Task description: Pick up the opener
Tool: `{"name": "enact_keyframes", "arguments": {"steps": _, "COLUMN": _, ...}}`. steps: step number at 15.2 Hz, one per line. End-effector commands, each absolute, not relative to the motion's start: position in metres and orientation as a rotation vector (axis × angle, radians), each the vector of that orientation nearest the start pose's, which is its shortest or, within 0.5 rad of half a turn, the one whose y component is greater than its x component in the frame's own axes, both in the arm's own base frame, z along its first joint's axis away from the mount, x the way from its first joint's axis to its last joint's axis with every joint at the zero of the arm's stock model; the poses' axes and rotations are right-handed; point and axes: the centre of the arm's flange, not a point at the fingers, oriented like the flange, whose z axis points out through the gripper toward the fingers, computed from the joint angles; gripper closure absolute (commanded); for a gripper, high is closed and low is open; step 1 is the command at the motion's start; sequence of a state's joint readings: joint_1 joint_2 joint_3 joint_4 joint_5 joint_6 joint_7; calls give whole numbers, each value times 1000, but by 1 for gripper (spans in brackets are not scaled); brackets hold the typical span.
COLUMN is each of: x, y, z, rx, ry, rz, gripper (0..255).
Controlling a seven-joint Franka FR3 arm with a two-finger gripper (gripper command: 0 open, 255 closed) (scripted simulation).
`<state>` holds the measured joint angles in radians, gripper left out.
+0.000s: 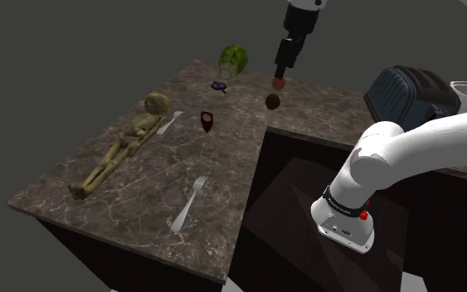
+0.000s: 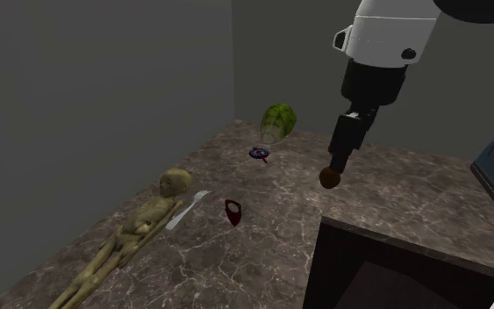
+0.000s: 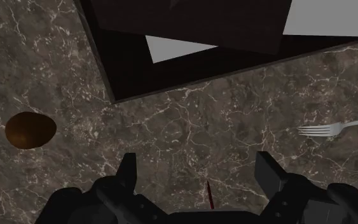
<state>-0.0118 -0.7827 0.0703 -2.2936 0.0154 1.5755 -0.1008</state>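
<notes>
The opener [image 1: 207,120] is a small dark red piece standing on the dark marbled counter [image 1: 140,199], between a fork and the counter's inner edge. The second exterior view has the opener [image 2: 233,211] beside the fork by the skeleton's head. My black gripper [image 1: 279,81] hangs above the counter, up and to the shoulder view's right of the opener, over a brown rounded object [image 1: 273,101]. The wrist view looks down past the gripper [image 3: 196,168], open with nothing between its fingers. A thin red sliver [image 3: 208,194], likely the opener, shows low between them.
A yellowish skeleton figure [image 1: 124,145] lies along the counter's left side in the shoulder view, with a fork [image 1: 169,124] by its head and another fork [image 1: 188,203] nearer the front. A green round object [image 1: 233,60] and a small purple item [image 1: 219,85] sit at the back. A dark toaster [image 1: 410,91] stands right.
</notes>
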Motion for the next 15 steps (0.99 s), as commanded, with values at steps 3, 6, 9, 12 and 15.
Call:
{"name": "enact_keyframes", "arguments": {"steps": 3, "x": 329, "y": 32, "z": 602, "rx": -3162, "ry": -256, "rz": -97, "gripper": 0}}
{"name": "enact_keyframes", "arguments": {"steps": 6, "x": 359, "y": 38, "z": 578, "rx": -3151, "ry": -305, "rz": -94, "gripper": 0}}
{"name": "enact_keyframes", "arguments": {"steps": 9, "x": 389, "y": 46, "z": 554, "rx": -3140, "ry": -354, "rz": -90, "gripper": 0}}
{"name": "enact_keyframes", "arguments": {"steps": 12, "x": 419, "y": 55, "z": 529, "rx": -3128, "ry": -402, "rz": -87, "gripper": 0}}
{"name": "enact_keyframes", "arguments": {"steps": 15, "x": 449, "y": 65, "z": 504, "rx": -3115, "ry": -450, "rz": -84, "gripper": 0}}
